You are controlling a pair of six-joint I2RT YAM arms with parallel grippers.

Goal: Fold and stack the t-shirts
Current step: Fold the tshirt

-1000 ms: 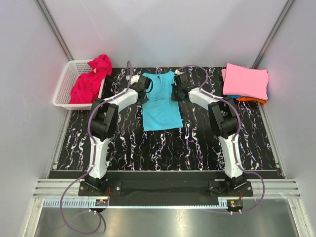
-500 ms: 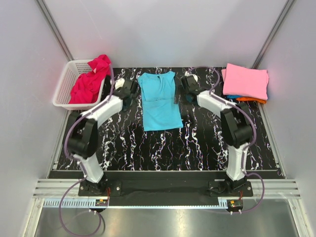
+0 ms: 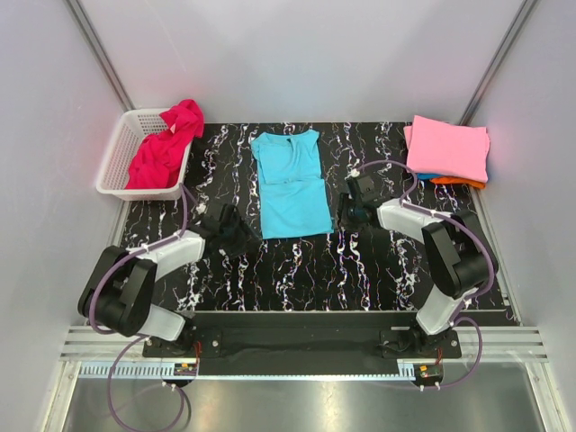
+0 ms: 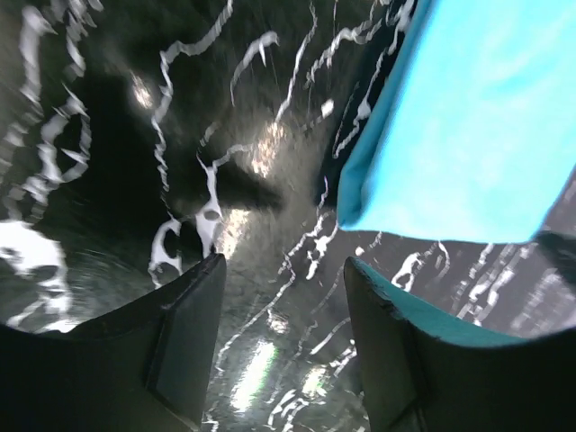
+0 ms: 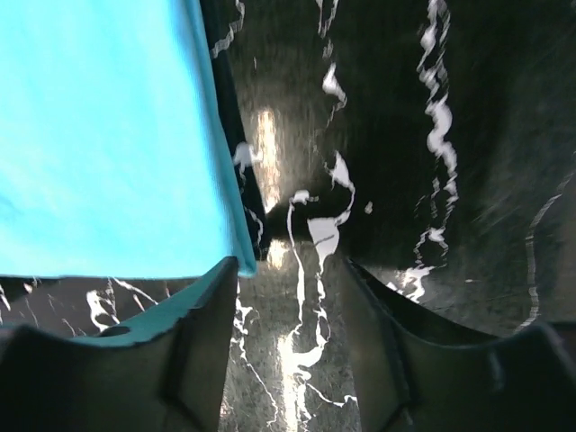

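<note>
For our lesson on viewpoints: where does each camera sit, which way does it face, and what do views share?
Top external: above, behind the bases, looking down at the table; left arm and right arm show.
Left wrist: on the left arm, facing the table; left claw open.
Right wrist: same, right claw open.
Shared: turquoise t-shirt, in all three.

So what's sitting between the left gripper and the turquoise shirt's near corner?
Nothing: only bare black marbled table lies between the open left gripper and the turquoise shirt. It is clearest in the left wrist view, and the top view agrees.
</note>
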